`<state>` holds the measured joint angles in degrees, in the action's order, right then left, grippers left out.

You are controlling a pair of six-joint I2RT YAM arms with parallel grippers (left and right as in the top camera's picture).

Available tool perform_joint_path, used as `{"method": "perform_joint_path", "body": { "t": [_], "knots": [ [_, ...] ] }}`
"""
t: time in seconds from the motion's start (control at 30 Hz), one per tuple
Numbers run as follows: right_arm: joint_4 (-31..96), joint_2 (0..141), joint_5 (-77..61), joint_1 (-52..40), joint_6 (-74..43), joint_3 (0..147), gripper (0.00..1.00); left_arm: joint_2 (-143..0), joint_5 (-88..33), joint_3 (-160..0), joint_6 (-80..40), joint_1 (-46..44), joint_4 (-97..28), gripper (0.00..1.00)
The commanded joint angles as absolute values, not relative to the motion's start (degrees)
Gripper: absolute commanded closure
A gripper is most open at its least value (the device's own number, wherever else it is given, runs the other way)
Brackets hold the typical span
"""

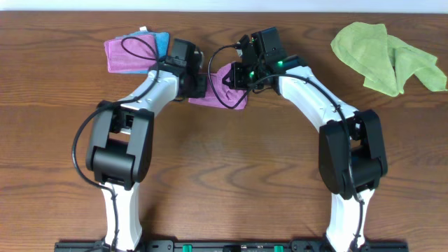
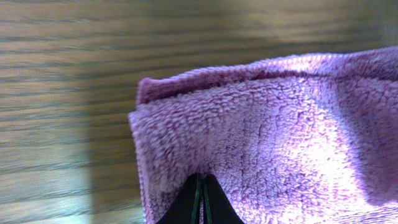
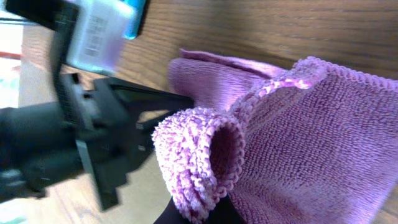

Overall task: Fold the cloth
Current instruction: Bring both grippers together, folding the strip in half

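From above, the cloth (image 1: 225, 98) is purple and lies on the table (image 1: 224, 168) between the two arms. The left gripper (image 1: 201, 85) is at the cloth's left edge. The right gripper (image 1: 232, 75) is at its top edge. A green cloth (image 1: 385, 52) is far to the right of the cloth. A pile (image 1: 133, 52) of pink and blue is just to its left.

In the left wrist view, the jaws are pressed together on the cloth's edge. The corner shows two layers.

In the right wrist view, the cloth's edge curls up in a roll. The jaws look to be pinching it from below, but only a little of them shows.

I think the fold is half done. Next, the right gripper should carry the held edge across the cloth, lay it flat and let go.
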<state>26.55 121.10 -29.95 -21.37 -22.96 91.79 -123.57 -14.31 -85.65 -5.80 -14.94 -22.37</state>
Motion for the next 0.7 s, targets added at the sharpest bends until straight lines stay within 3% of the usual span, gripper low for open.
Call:
{"method": "perform_joint_path", "body": {
  "t": [0.0,0.67],
  "knots": [
    [26.6,119.5,-27.1,-21.4,-22.3,92.8,0.99,-118.8,-15.8,-86.3,-6.5,-13.5,-22.4,0.94],
    [24.3,119.6,-24.3,-23.0,-22.7,92.8,0.99,-112.0,-11.0,-86.3,-6.4,-9.9,-20.5,0.94]
  ]
}}
